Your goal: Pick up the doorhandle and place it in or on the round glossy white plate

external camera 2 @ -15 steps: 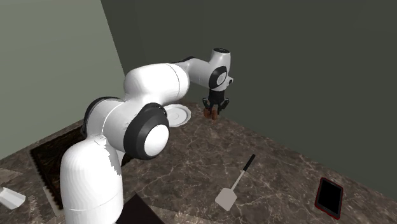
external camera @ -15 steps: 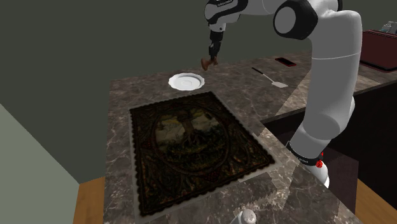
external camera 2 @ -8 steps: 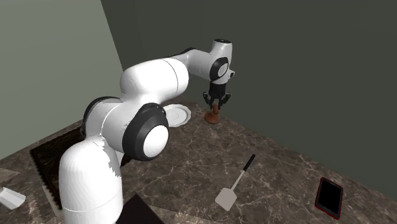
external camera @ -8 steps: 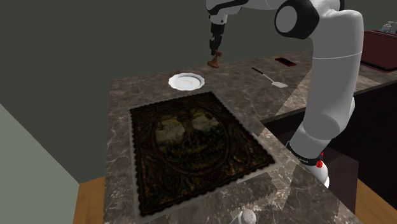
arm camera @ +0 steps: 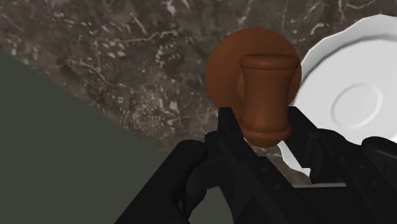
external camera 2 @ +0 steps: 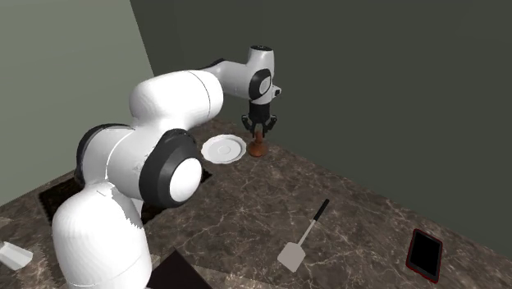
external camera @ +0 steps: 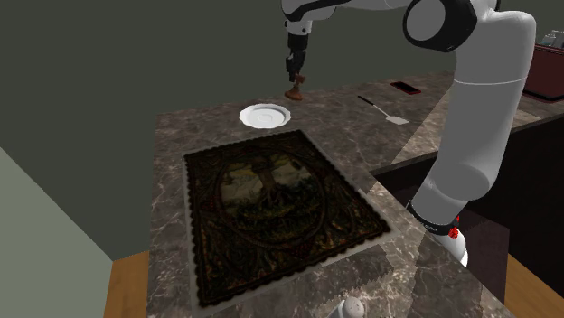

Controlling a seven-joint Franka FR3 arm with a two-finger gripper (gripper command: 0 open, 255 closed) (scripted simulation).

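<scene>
The brown doorhandle (external camera: 295,90) hangs upright with its round base down, and my gripper (external camera: 295,74) is shut on its stem from above. It is low over the marble counter (external camera: 361,135), just beside the far rim of the round white plate (external camera: 265,116). The second exterior view has the doorhandle (external camera 2: 258,148) right of the plate (external camera 2: 223,149), under the gripper (external camera 2: 258,131). In the wrist view both fingers (arm camera: 228,130) clasp the doorhandle (arm camera: 267,95), and its base lies next to the plate (arm camera: 356,102) rim.
A dark patterned mat (external camera: 276,203) covers the counter's near part. A spatula (external camera: 384,110) and a red phone (external camera: 406,88) lie to the shoulder view's right of the plate. A dark red box (external camera: 542,68) stands far right. A green wall runs close behind the counter.
The gripper closed low on the doorhandle, rose with it, and has carried it toward the plate, to the left in both exterior views.
</scene>
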